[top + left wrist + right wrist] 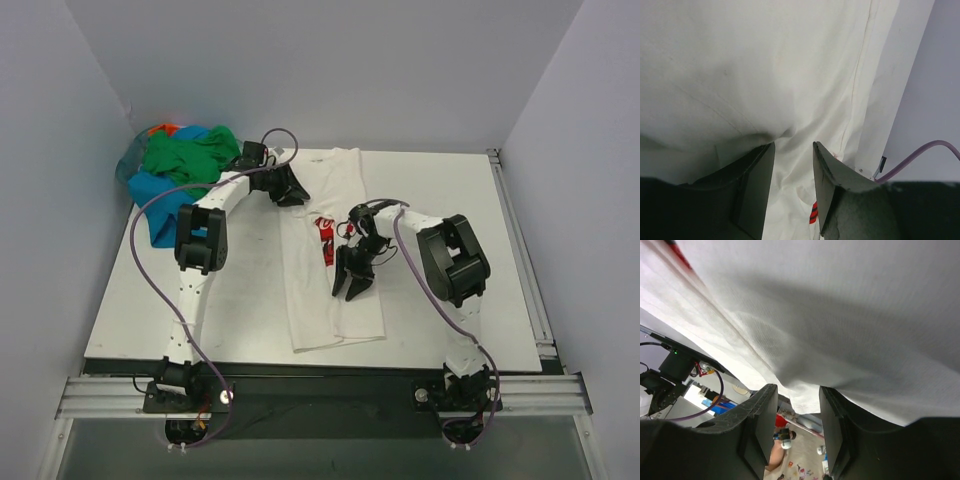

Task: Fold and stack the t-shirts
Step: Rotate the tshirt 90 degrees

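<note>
left fingers (792,150): i hold them part open over the white shirt (335,270)
right fingers (797,395): i hold them part open over it too
logo (325,240): partly hidden
pile (180,165): tangled shirts

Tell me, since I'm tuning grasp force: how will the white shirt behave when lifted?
Probably floppy: the white shirt lies flat and creased. Likely light, since thin cloth lies beneath the left end effector fingers. It may sag and unfold if raised from one edge.
</note>
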Robot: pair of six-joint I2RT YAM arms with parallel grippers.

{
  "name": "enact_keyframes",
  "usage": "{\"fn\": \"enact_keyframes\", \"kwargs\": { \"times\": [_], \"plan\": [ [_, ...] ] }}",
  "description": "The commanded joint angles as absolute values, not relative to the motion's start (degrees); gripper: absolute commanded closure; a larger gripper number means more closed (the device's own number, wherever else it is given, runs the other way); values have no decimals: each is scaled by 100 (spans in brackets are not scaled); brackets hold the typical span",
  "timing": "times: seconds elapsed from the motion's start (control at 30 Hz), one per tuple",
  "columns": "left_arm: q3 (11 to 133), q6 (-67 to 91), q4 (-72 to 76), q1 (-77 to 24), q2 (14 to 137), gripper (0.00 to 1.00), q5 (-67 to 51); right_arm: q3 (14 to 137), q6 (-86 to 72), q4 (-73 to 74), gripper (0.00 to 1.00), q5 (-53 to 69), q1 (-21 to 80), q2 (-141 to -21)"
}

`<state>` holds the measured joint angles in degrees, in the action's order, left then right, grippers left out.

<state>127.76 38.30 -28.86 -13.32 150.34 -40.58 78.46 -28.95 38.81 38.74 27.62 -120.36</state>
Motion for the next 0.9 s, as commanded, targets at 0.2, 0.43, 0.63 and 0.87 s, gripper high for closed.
{"fn": "enact_keyframes", "kwargs": {
  "times": [0.2, 0.43, 0.63, 0.87],
  "plan": [
    [13123, 3700, -2347, -1344, 14873, 50, -3701, 8157, -2716, 3524, 60, 3296, 2848, -11480],
    [12596, 3455, -2416, -1467, 13712, 48, -3279, 7454, -2523, 3699, 59, 2919, 2839, -10478],
    [11130, 2998, -2724, -1801, 12149, 47, -2638, 6444, -2399, 3955, 59, 2356, 2874, -9730],
    [7984, 3251, -2594, -2671, 10153, 47, -1654, 5626, -2698, 4078, 60, 1741, 2900, -9290]
  ]
}}
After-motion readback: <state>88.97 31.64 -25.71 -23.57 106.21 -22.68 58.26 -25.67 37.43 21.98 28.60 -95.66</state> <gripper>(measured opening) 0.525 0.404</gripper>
